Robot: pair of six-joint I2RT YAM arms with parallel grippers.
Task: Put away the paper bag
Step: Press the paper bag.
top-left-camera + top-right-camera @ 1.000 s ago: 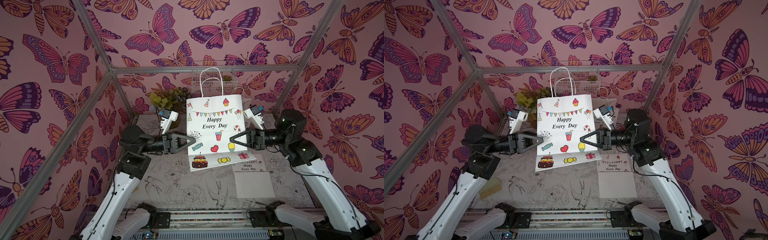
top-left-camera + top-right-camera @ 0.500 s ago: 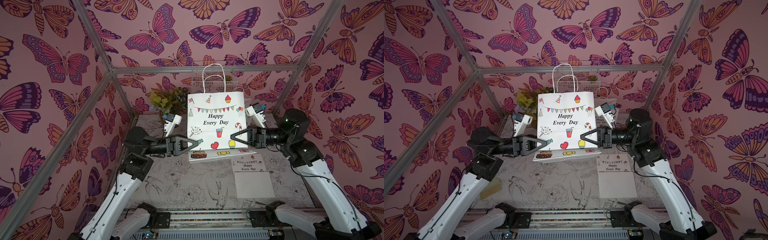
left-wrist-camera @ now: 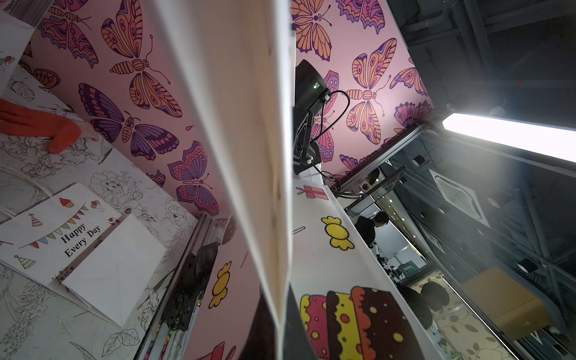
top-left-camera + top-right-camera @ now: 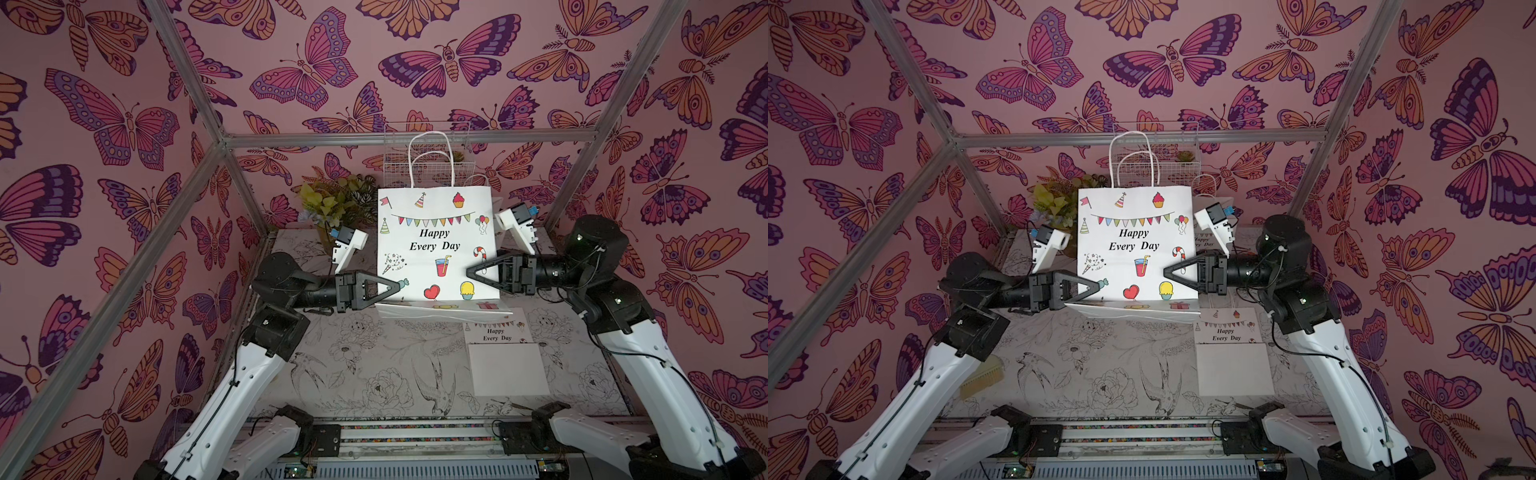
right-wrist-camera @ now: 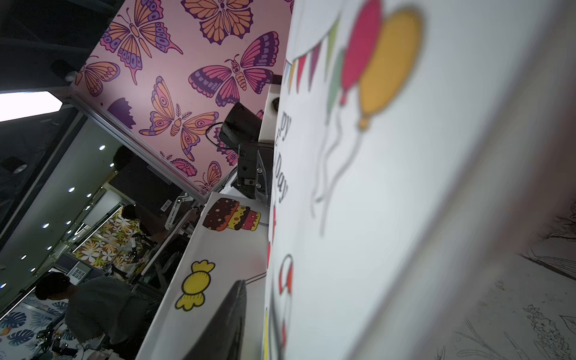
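Closest to me, along the front rail, the two arms rise from their bases and lean inward over the counter (image 4: 365, 374), which is printed with line drawings of birds and flowers. Low on the robot's left side, a yellow object (image 4: 982, 380) with a toothed edge lies half hidden behind the left arm (image 4: 232, 395). On the robot's right side, a folded bag (image 4: 505, 365) lies flat on the counter with its "Happy Every Day" print face up. Further in, at the middle, the paper bag (image 4: 436, 245) stands upright between the two grippers with its printed face toward me, and its lowest strip is folded forward into a nearly level flap that looks clear of the counter. The left gripper (image 4: 397, 286) is pinched together on the bag's lower left edge, right at that fold; the left wrist view shows the paper edge running between the dark fingers (image 3: 265, 330). The right gripper (image 4: 471, 272) reaches across the bag's lower right edge with its tip in front of the print. Its wrist view shows one dark finger (image 5: 224, 327) on the printed side, and I cannot tell whether its jaws are pinching the paper or standing apart. Behind the bag, a leafy plant (image 4: 332, 201) sits toward the left and a wire basket (image 4: 397, 170) hangs on the back wall against the butterfly wallpaper (image 4: 332, 75).
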